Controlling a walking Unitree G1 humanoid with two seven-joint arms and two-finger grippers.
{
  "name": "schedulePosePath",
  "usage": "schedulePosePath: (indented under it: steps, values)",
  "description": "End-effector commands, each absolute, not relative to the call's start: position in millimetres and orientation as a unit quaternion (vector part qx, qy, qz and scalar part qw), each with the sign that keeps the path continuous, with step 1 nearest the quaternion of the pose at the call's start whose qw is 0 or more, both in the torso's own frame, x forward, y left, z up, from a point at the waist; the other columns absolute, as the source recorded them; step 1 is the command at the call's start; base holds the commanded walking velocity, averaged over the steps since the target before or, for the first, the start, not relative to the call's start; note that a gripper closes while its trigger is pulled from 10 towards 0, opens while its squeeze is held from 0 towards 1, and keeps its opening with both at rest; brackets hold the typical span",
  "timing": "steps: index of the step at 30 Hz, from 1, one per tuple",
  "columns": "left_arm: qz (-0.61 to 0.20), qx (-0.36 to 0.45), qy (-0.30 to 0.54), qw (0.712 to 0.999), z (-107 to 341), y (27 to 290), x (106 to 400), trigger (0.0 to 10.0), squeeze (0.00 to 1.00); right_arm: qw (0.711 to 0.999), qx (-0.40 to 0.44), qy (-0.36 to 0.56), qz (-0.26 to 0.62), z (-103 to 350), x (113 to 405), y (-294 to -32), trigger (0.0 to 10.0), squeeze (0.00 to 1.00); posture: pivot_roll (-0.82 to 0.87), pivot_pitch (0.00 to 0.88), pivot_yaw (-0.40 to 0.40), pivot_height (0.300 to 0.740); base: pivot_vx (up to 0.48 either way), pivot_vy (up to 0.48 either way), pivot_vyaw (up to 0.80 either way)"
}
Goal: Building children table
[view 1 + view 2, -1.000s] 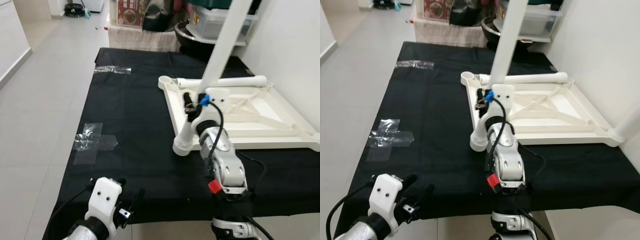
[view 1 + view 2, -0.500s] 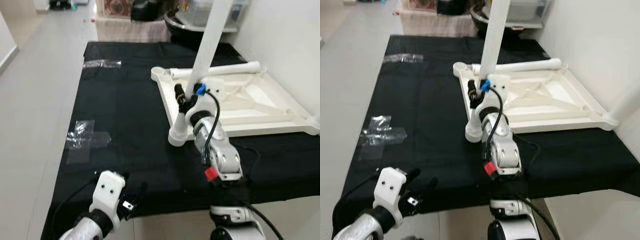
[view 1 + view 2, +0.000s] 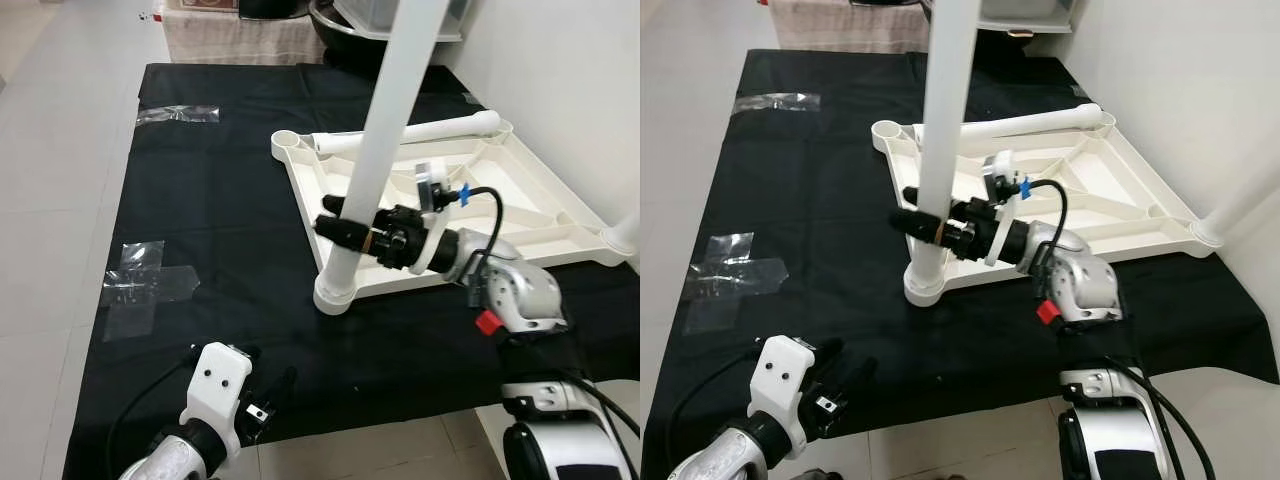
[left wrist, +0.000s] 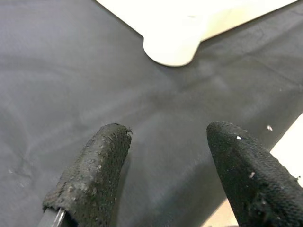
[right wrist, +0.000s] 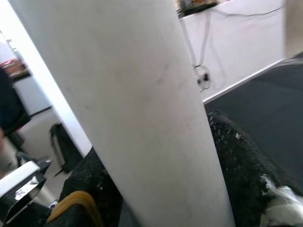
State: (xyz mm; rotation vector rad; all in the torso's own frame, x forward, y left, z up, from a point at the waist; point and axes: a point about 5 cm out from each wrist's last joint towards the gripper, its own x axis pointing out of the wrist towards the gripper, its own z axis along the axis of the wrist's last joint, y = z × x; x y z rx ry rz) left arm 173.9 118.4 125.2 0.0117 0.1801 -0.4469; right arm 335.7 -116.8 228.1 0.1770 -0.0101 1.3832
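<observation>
A white children's table top (image 3: pixel 520 205) is seen lying upside down on a black cloth (image 3: pixel 230 210) spread over a work table, its ribbed underside facing up. One white table leg (image 3: pixel 385 140) is stood nearly upright in the socket at the top's near corner, leaning slightly, and a second white leg (image 3: pixel 410 135) is laid flat along the top's far edge. An empty round socket (image 3: pixel 285 142) is visible at the far-left corner, and another leg's end is seen at the right-hand corner (image 3: pixel 622 238). The upright leg is clasped low down by the right gripper (image 3: pixel 338 228), whose black fingers (image 5: pixel 236 161) are closed against both sides of it, the arm being reached in from the right across the table top. The left gripper (image 4: pixel 163 156) is held low over the cloth's near edge, its fingertips (image 4: pixel 97 163) spread wide and holding nothing. Strips of clear tape (image 3: pixel 145 290) are stuck on the cloth well to the left, and another strip (image 3: pixel 180 114) farther back
</observation>
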Motion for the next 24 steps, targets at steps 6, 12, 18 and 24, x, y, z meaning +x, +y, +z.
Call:
schedulePosePath:
  steps: [6,12,18,24]
  values:
    - [-0.227,-0.003,0.096,0.969,123.0,115.5,167.7,10.0,0.00,0.765,0.052,0.002,0.642,219.6,345.2,-91.6,0.0,0.00,0.15,0.117,-0.149,0.740,0.000,0.000,0.00]
    - [-0.225,-0.004,0.100,0.969,120.2,115.5,165.9,10.0,0.00,0.831,0.052,-0.037,0.552,224.3,351.0,-89.6,0.0,0.00,0.14,0.089,-0.145,0.740,0.000,0.000,0.00]
    - [-0.232,-0.008,0.102,0.967,117.8,114.8,164.9,10.0,0.00,0.990,0.044,-0.010,0.133,212.2,363.2,-119.7,0.0,0.00,0.12,0.068,-0.137,0.740,0.000,0.000,0.00]
    - [-0.235,-0.007,0.101,0.967,117.1,113.3,164.7,10.0,0.00,0.998,0.046,0.004,-0.032,200.1,341.3,-128.6,0.0,0.00,0.13,0.061,-0.139,0.740,0.000,0.000,0.00]
